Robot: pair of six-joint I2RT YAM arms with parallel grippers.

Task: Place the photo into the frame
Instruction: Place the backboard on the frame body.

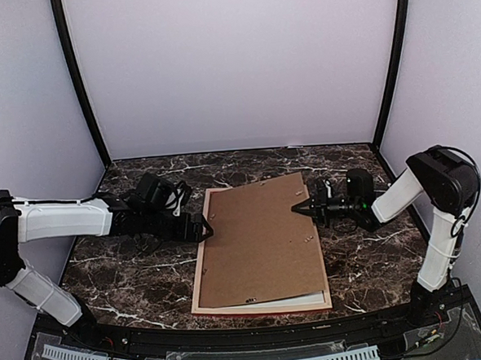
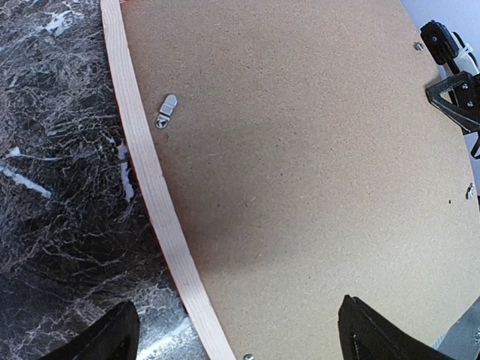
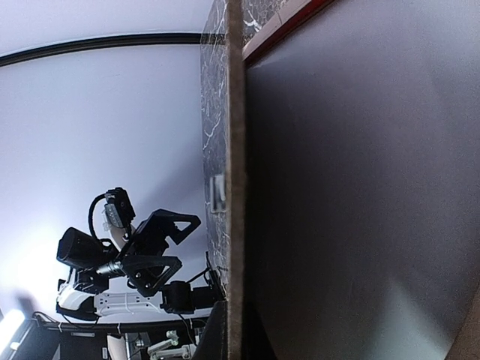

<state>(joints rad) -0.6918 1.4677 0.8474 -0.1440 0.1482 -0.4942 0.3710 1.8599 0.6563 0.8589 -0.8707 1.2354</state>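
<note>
- Top view: the frame (image 1: 197,289) lies face down in the middle of the desk (image 1: 124,277), pale wood up, with the brown backing board (image 1: 257,244) on it.
- Left wrist view: the left end effector (image 2: 240,334) is open, and the frame's rail runs between its fingers.
- Right wrist view: the right end effector (image 3: 229,334) is closed on the board's edge.

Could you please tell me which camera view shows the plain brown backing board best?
The top external view: the whole rectangular brown backing board shows there. The left wrist view shows only part of its face, close up; the right wrist view shows mainly its thin edge.
</note>
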